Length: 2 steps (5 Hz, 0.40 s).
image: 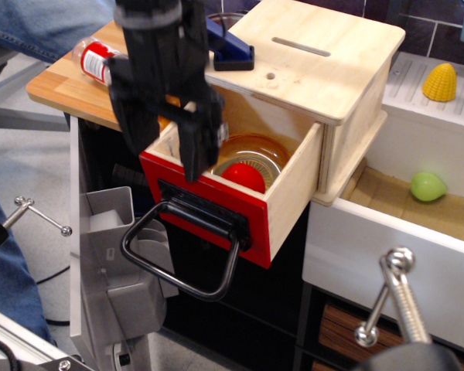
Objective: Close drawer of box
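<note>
Red-fronted drawer open, handle down-left

We see our one black arm coming down from the top left of the picture, and it looks a bit blurry. Our gripper points straight down, with its two dark fingers spread apart and nothing held between them. One finger hangs lower on the right side and the other sits a little higher on the left.
</note>
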Motion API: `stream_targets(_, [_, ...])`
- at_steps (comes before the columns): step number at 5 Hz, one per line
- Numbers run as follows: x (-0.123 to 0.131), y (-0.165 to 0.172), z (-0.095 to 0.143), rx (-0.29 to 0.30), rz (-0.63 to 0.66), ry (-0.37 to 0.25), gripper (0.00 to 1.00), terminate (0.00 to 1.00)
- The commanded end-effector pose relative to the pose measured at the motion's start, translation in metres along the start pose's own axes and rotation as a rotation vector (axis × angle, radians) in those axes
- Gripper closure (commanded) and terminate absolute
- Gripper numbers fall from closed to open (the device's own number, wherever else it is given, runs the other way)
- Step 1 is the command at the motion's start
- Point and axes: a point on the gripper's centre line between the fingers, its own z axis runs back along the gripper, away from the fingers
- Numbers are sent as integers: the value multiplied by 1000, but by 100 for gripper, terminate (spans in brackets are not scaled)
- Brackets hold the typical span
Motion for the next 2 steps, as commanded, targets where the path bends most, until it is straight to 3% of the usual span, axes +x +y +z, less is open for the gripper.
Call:
stream_targets(1, [-10, -1, -30, 74, 36, -111, 0, 0])
stream_targets(2, [5, -6, -41, 104, 49, -146, 0, 0])
